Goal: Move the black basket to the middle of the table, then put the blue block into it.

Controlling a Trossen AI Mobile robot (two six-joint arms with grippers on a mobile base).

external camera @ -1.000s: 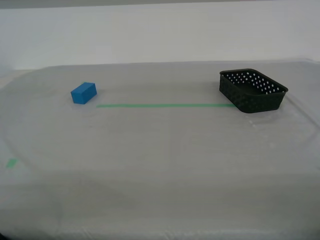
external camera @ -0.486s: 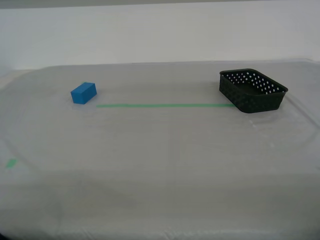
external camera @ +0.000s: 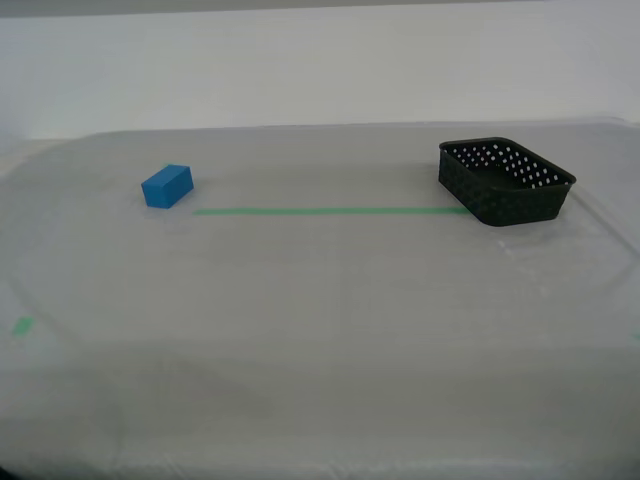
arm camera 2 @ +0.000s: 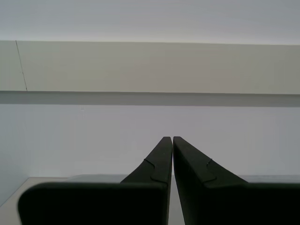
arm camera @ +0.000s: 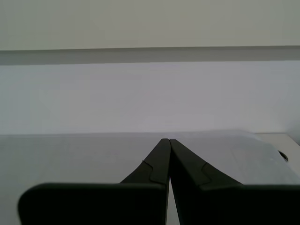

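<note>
The black basket [external camera: 506,181] stands on the table [external camera: 320,290] at the exterior view's right, at the end of the green tape line [external camera: 330,211]. The blue block [external camera: 167,186] lies at the exterior view's left, just beyond the line's other end. Neither arm shows in the exterior view. My first gripper [arm camera: 168,140] is shut and empty, pointing over the table toward the wall. My second gripper [arm camera 2: 172,138] is shut and empty, pointing at the wall. Neither wrist view shows the basket or the block.
A small green tape mark [external camera: 22,325] sits near the exterior view's left front of the table. A white wall [external camera: 320,70] runs behind the table. The sheeting is wrinkled near the front edge.
</note>
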